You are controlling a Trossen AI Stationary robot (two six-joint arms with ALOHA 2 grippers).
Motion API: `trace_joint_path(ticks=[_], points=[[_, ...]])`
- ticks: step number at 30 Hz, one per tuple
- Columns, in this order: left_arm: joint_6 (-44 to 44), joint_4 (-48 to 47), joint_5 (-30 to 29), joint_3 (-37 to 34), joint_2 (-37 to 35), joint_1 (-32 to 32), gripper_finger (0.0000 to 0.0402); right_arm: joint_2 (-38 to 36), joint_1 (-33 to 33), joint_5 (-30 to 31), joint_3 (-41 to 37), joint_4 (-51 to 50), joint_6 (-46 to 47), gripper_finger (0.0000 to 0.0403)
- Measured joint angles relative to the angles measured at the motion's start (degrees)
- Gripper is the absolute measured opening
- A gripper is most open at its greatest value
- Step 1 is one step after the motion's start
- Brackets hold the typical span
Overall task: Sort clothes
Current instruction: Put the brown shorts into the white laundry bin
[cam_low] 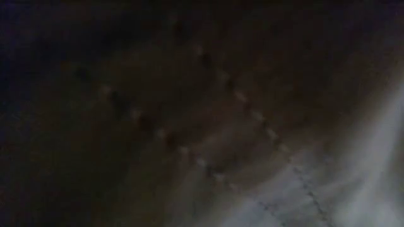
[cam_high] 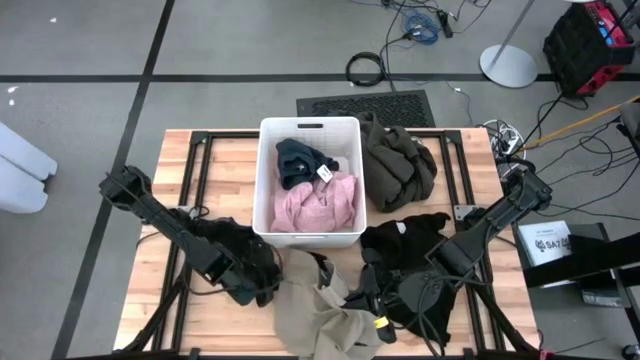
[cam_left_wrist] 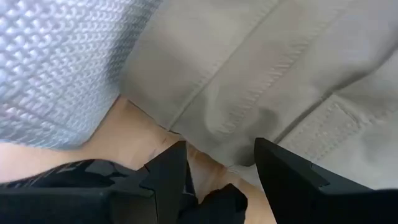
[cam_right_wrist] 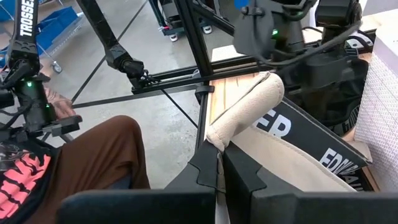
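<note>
**Tan garment at front edge, one arm on each side of it**

Tan-beige garment lies crumpled on the wooden table at the front middle, just in front of the white bin; its lower folds run off the table's front edge. Close up in the left wrist view it is smooth woven cloth with stitched seams and a flap.

Right gripper is clenched on a rolled fold of the tan garment — the roll sticks up past the fingertips, with the table's side edge and the floor beyond. Left gripper stands with fingers spread, nothing between them, just short of the tan cloth and low over the wood, the bin's textured wall beside it.

Inside the bin: pink garment at the near end, dark teal-blue garment at the far end, a white tag between them. Olive-brown garment heaped right of the bin, touching its wall. Black garments piled at front right under the right arm; another dark heap sits under the left arm.

Bare wood is left of the bin and at the left front corner — the right half is crowded. Low view is dark, blocked by fabric up close.
</note>
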Motion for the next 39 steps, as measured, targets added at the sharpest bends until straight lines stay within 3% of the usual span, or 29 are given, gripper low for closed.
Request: trace_joint_path(ticks=[6,10,14,20,34,39], points=[[0.54,13.33,5.54,-3.94,-0.32,2.71,0.0199,0.00,0.00,0.00,0.00,-0.02,0.00,0.0000],[-2.16,21.76,5.42,-9.34,-0.30,4.21,0.0199,-0.02,0.54,0.01,0.00,-0.02,0.02,0.0000],[-10.87,29.40,3.16,-15.14,-0.06,4.60,0.0199,-0.02,1.48,0.00,0.00,-0.23,0.00,0.0000],[-9.19,44.55,1.66,-18.87,0.10,4.62,0.0199,-0.02,1.43,0.00,0.00,-0.56,-0.02,0.0000],[-7.09,40.37,1.63,-18.47,0.57,1.94,0.0199,-0.07,1.11,0.00,0.00,-0.39,-0.02,0.0000],[-6.98,41.43,1.05,-14.87,6.70,0.75,0.0199,-0.07,1.01,0.00,0.00,-0.39,-0.03,0.0000]])
